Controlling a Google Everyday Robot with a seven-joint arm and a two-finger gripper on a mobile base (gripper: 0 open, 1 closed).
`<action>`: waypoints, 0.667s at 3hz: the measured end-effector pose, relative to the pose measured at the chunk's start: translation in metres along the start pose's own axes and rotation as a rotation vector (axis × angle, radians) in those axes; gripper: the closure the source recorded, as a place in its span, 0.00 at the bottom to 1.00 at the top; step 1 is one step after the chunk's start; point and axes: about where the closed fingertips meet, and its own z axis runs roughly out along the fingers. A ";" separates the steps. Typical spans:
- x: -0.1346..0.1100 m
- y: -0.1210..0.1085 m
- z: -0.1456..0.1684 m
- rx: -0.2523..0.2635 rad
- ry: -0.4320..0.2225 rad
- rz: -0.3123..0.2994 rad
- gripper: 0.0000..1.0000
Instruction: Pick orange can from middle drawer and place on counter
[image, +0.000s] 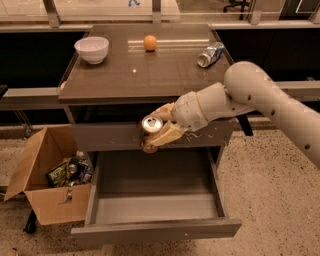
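My gripper (156, 131) is shut on the orange can (150, 131), a small orange-brown can with a silver top. It holds the can in the air in front of the upper drawer front, above the open middle drawer (155, 227) and just below the front edge of the counter (145, 75). The drawer is pulled out and its grey floor shows bare. The arm reaches in from the right.
On the counter stand a white bowl (92, 49) at the back left, an orange ball (150, 42) at the back middle and a dented blue-and-silver can (210, 54) lying at the back right. An open cardboard box (47, 182) with trash stands on the floor to the left.
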 end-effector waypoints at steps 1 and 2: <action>-0.047 -0.018 -0.047 0.025 0.045 -0.029 1.00; -0.085 -0.053 -0.083 0.046 0.079 -0.013 1.00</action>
